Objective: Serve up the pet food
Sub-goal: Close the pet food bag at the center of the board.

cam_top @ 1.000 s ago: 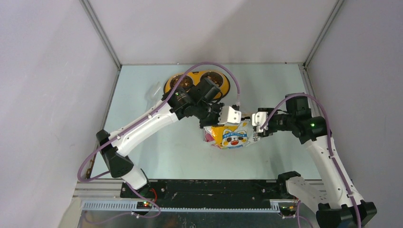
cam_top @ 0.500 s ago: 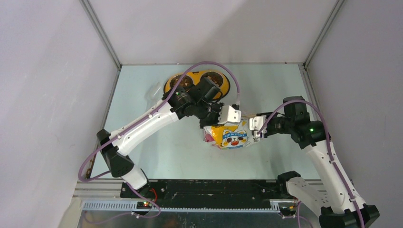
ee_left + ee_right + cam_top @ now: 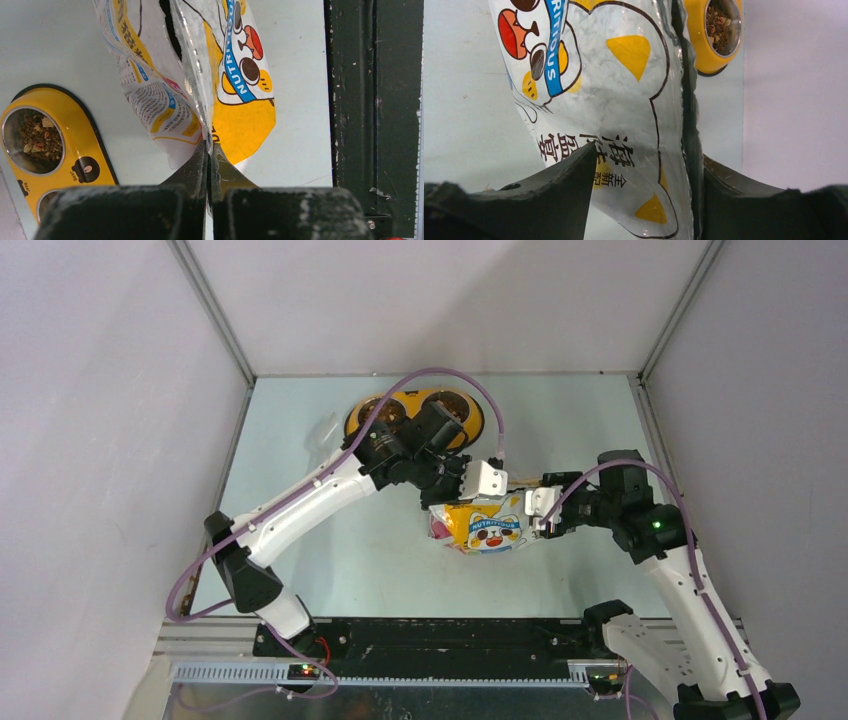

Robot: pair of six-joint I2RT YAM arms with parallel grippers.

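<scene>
The left claw point(image 3: 208, 147) is closed flat on a fold of film at the top edge of the crinkly yellow-and-white foil bag point(image 3: 245, 105) printed with a cartoon cat. The right claw point(image 3: 649, 152) stands spread, one finger to each side of the opposite top corner, not clamped on it. The foil bag stands near the middle of the pale green worktop point(image 3: 350, 550), between the two claws. A dark slit along its top marks the open mouth, and the contents are hidden. Judged from its creases, the film is thin, soft and slippery. It is likely to buckle and let its load shift when tipped, so the sealed seam and the corners beside the mouth offer the firmest hold. The yellow plastic double bowl point(image 3: 470, 418) with steel cups lies beyond, well apart, with small brown kibble point(image 3: 40, 137) in both cups. In the top view the left arm point(image 3: 330, 485) overhangs part of the bowl, crowding the pouring path.
</scene>
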